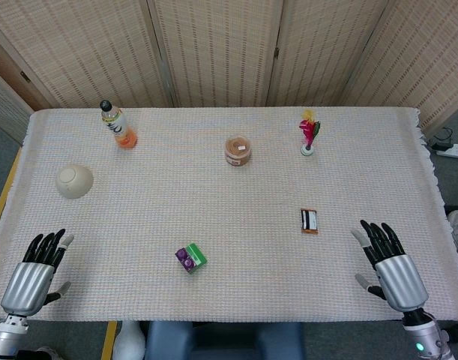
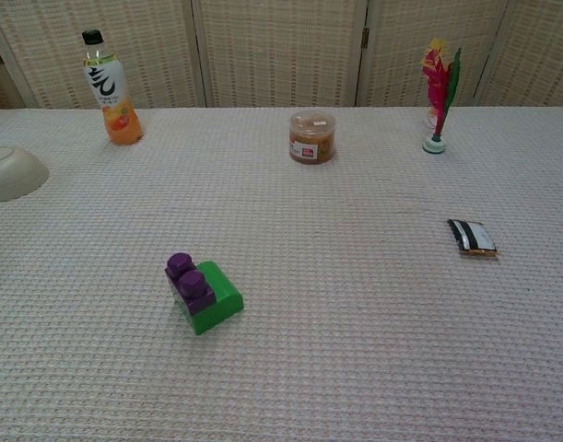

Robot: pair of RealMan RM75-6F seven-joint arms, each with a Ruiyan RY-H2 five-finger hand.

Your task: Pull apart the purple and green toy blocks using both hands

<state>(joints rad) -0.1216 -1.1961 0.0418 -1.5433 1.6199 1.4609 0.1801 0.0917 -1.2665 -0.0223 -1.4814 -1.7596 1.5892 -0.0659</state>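
1. Hovering above the near table edge, my left hand [image 1: 34,274] and right hand [image 1: 387,264] hold nothing, fingers spread.
2. Joined purple block [image 2: 190,282] and green block [image 2: 212,305] lie between them, slightly left of centre.
3. Likely light, rigid, smooth plastic: I'd pinch each colour's sides, then pull apart.
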